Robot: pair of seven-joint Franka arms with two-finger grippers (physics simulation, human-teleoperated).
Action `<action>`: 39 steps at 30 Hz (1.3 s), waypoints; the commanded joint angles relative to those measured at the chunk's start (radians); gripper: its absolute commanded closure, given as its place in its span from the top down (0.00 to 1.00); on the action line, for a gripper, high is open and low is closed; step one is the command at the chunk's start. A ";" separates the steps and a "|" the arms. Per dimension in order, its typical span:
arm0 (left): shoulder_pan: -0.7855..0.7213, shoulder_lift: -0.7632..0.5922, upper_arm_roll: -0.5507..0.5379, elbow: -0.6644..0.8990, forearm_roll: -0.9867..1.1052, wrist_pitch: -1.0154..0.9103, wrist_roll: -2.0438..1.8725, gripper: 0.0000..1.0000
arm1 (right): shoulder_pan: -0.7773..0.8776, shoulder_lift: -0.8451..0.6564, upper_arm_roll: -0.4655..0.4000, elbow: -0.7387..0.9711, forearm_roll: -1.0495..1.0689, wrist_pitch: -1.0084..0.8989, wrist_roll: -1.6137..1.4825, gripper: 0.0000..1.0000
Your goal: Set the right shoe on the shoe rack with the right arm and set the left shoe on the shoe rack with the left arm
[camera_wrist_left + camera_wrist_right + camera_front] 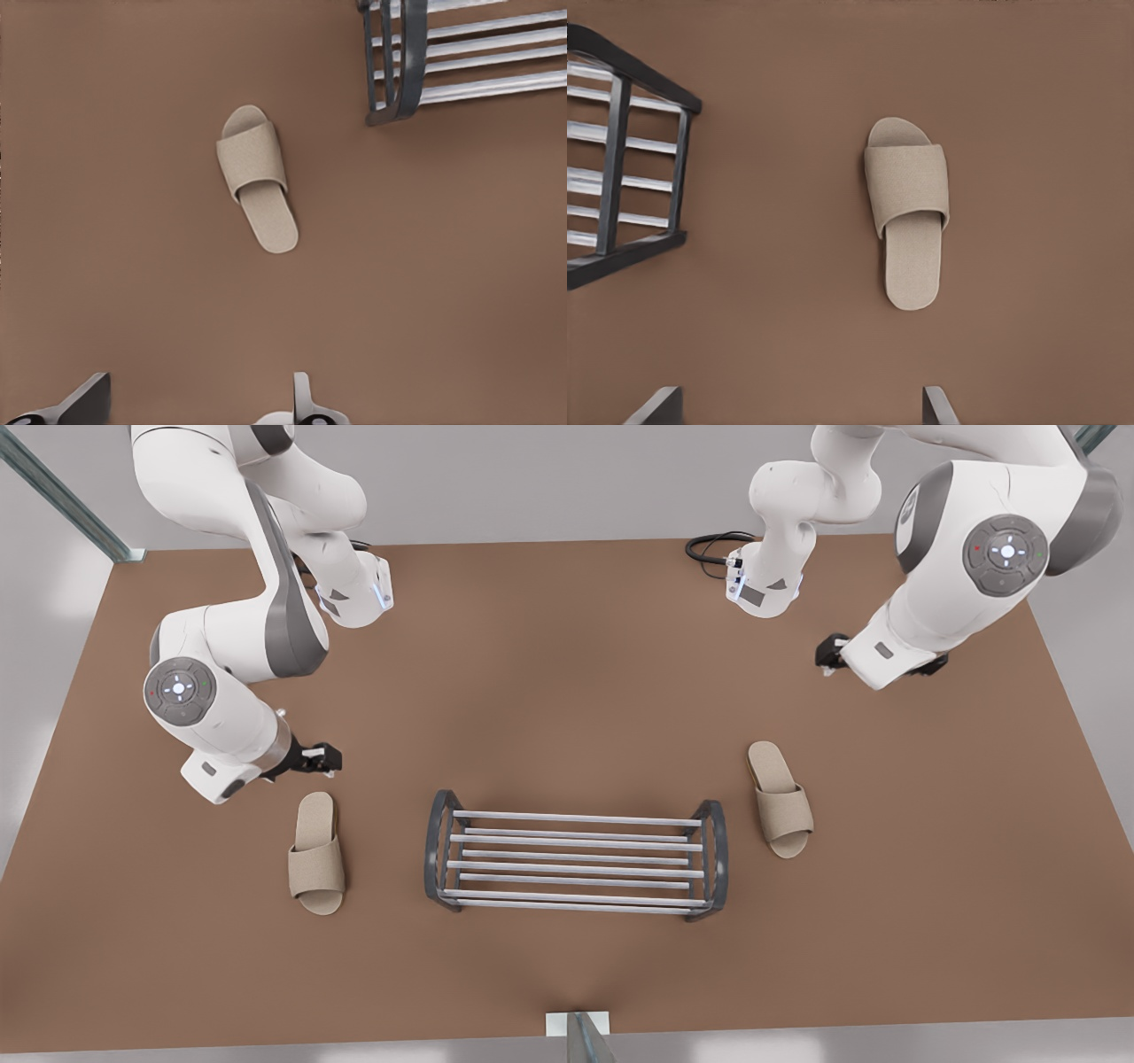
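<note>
The shoe rack [571,818], dark grey arched ends joined by silver rods, stands mid-table with nothing on it. A beige slipper, the right shoe [316,855] [909,205], lies flat on the front view's left of the rack [616,159]. My right gripper [323,758] [802,394] hovers open just behind its heel. The left shoe [780,799] [257,177], a matching slipper, lies slightly tilted on the front view's right of the rack [403,62]. My left gripper [828,655] [200,381] hangs open, farther back from that slipper's heel.
Everything rests on a brown table [567,691]. A black cable [713,545] loops near the arm base at the back. A metal post [580,1036] stands at the table's front edge. Bare table surrounds both slippers.
</note>
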 commanded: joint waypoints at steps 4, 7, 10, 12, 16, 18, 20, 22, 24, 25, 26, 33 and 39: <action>-0.119 0.000 -0.004 0.003 0.046 -0.054 -0.025 1.00 | -0.057 0.115 -0.001 0.006 0.001 0.062 0.061 1.00; -0.727 0.162 -0.004 -0.004 0.405 -0.449 -0.581 1.00 | -0.168 0.254 -0.001 -0.005 0.000 0.226 -0.069 1.00; -0.828 0.286 -0.004 -0.176 0.626 -0.474 -0.648 1.00 | -0.209 0.307 -0.001 -0.005 -0.003 0.303 -0.269 1.00; -0.822 0.242 -0.001 -0.389 0.657 -0.247 -0.763 1.00 | -0.226 0.310 -0.001 -0.005 -0.003 0.311 -0.434 1.00; -0.821 0.110 0.100 -0.762 0.657 0.473 -1.685 1.00 | -0.350 0.281 0.063 -0.187 0.001 0.519 -0.661 1.00; -0.822 0.101 0.171 -0.839 0.778 0.712 -2.312 1.00 | -0.455 0.259 0.155 -0.267 -0.012 0.616 -0.697 1.00; -0.821 0.107 0.226 -0.912 1.075 0.931 -2.945 1.00 | -0.438 0.267 0.155 -0.238 -0.014 0.644 -0.701 1.00; -0.821 0.105 0.265 -0.955 1.278 0.997 -3.332 1.00 | -0.433 0.294 0.155 -0.203 -0.009 0.699 -0.782 1.00; -0.821 0.104 0.352 -0.980 1.385 1.106 -3.450 1.00 | -0.444 0.319 0.155 -0.202 -0.009 0.768 -0.905 1.00; -0.822 0.102 0.403 -1.006 1.449 1.160 -3.574 1.00 | -0.450 0.325 0.155 -0.209 -0.011 0.788 -0.924 1.00; -0.821 0.107 0.432 -1.037 1.519 1.221 -3.633 1.00 | -0.455 0.325 0.155 -0.222 -0.012 0.808 -0.935 1.00; -0.805 0.237 0.531 -1.098 1.746 1.339 -3.621 1.00 | -0.476 0.302 0.157 -0.344 -0.012 0.866 -0.939 1.00; -0.802 0.332 0.596 -1.067 1.865 1.336 -3.588 1.00 | -0.476 0.291 0.163 -0.388 -0.011 0.920 -0.924 1.00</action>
